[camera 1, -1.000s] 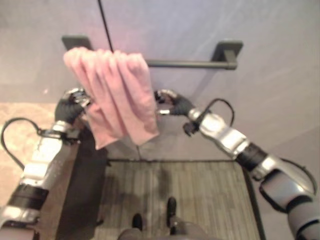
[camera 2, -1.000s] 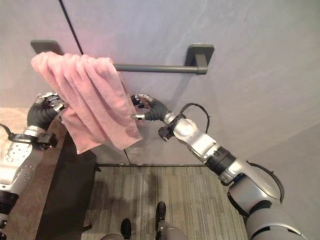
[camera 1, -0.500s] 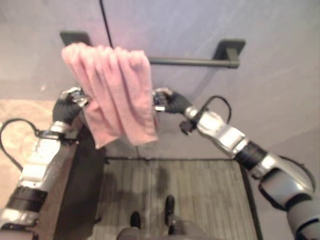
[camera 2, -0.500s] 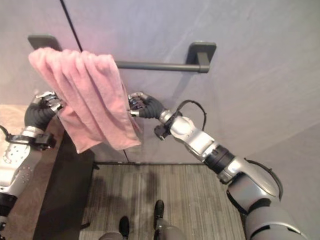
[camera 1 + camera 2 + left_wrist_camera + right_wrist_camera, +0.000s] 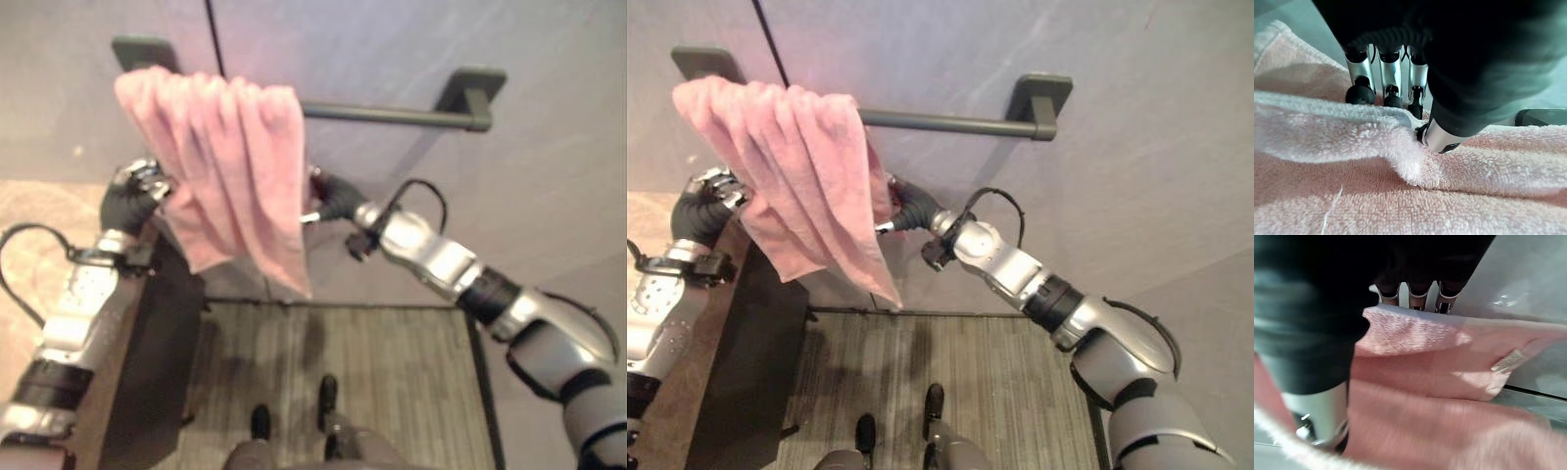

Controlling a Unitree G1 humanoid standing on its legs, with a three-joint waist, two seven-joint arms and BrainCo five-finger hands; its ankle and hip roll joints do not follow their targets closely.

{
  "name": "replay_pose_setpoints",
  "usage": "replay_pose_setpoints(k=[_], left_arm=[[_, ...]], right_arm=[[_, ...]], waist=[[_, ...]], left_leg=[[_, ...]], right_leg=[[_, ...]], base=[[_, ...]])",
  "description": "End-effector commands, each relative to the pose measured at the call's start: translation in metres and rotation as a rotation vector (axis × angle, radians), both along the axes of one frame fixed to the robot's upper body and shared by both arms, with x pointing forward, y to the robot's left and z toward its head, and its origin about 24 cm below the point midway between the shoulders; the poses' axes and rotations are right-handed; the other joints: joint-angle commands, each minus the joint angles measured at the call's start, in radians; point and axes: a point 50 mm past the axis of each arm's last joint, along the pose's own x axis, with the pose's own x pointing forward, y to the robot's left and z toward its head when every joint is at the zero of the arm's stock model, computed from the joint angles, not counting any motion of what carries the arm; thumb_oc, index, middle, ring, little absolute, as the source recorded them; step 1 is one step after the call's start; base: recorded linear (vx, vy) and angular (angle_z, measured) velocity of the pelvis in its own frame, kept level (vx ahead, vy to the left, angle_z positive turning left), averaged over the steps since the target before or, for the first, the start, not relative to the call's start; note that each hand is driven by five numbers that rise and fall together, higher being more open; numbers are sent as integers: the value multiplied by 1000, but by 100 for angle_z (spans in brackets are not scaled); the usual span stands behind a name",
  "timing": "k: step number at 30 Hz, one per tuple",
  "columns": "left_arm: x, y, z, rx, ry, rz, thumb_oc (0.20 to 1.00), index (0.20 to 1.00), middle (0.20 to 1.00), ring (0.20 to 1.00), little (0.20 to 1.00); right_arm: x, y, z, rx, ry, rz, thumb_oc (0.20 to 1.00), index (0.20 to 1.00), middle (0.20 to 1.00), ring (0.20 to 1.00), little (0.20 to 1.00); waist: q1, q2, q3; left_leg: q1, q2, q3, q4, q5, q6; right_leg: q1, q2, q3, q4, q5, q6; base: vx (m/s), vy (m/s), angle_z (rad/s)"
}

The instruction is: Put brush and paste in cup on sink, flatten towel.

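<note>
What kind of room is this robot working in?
Probably a bathroom, or a mock-up of one: a pink towel hangs bunched over a dark towel bar fixed to a plain grey wall.

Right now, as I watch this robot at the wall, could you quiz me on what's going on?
1. True or false: the pink towel is spread flat along the whole towel bar.
2. What do the left hand fingers pinch? A) the towel B) a toothbrush C) a cup
3. Fill in: the right hand opens at the towel's ____ edge, by the robot's own sides.

Key: 1 false, it hangs bunched at the bar's left end. 2 A. 3 right.
</note>
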Motion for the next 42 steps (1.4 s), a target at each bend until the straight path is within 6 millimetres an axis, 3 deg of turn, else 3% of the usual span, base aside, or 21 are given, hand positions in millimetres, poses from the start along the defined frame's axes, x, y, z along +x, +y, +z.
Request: replay_pose_setpoints(k=[1,18,40,42], left_arm=[[-1,-5,28,88,-84,-42,200,200,200,200,200],[0,-8,22,83,-65,-65,200,200,200,200,200],[2,-12,29,70,-90,-69,200,200,200,200,200],[1,-12,28,69,-91,-69,200,200,200,200,200]], right_arm=[[-5,-2,42,-1,-117,75,1000,1000,1000,1000,1000],[-10,-21,33,6,-45,100,1000,1000,1000,1000,1000],[-5,6,47,-11,-116,108,1000,1000,1000,1000,1000],[-5,5,48,-3,-123,103,931,931,931,931,931]], waist=[[24,-16,4],[15,-7,4],[31,-10,15],[31,-12,16]], left_leg=[[-13,-2,-3,12,4,35],[12,-2,9,12,-6,33],[-20,-2,-8,12,5,33],[-22,-2,-9,12,5,34]], right_leg=[[63,-65,1,-1,-82,105],[79,-65,7,-1,-87,109],[58,-63,-3,-1,-83,106],[57,-63,-3,-1,-83,107]], base=[[25,15,4],[3,4,-1],[1,2,2],[5,4,2]])
